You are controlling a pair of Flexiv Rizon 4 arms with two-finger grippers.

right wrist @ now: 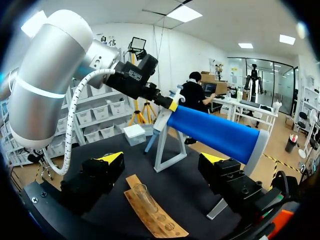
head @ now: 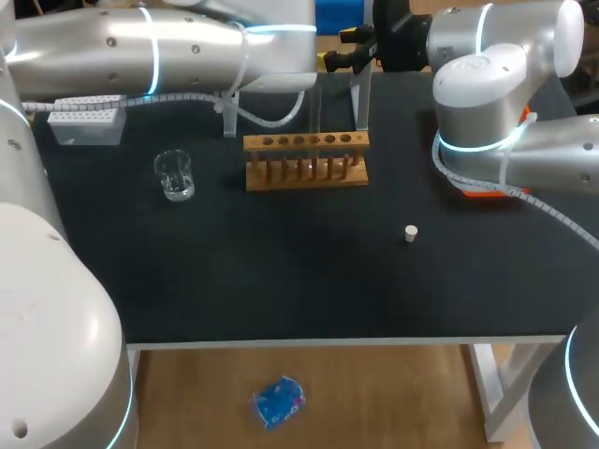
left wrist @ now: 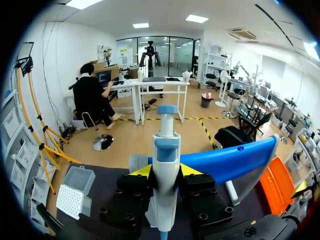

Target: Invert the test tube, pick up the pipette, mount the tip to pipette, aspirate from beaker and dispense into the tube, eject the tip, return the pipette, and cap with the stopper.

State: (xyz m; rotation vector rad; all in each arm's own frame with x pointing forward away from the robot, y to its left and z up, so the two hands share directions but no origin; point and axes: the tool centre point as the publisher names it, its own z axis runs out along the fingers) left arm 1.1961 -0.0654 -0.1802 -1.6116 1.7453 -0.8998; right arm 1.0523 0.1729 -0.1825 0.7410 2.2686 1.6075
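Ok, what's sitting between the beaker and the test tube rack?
Nothing. In the head view, the black tabletop between the beaker and the wooden rack is bare.

The left arm (head: 140, 47) and right arm (head: 496, 84) are silver-white cylinders with glowing cyan rings (head: 473, 145). Ribbed white cables (head: 187, 96) run behind the black, screw-studded, yellow-tipped left tool (left wrist: 165, 170) and right tool (right wrist: 162, 158).

Pipette (left wrist: 166, 170) clamped, glass beaker (head: 174, 175) upright — white stopper (head: 410, 233) apart

Front half of the black tabletop (head: 281, 281) open, save one small white stopper (head: 410, 233). Mid-table, wooden test-tube rack (head: 306, 161) and clear glass beaker (head: 175, 175) stand well apart; passable gap between. Silver left arm (head: 140, 47) spans the rear.
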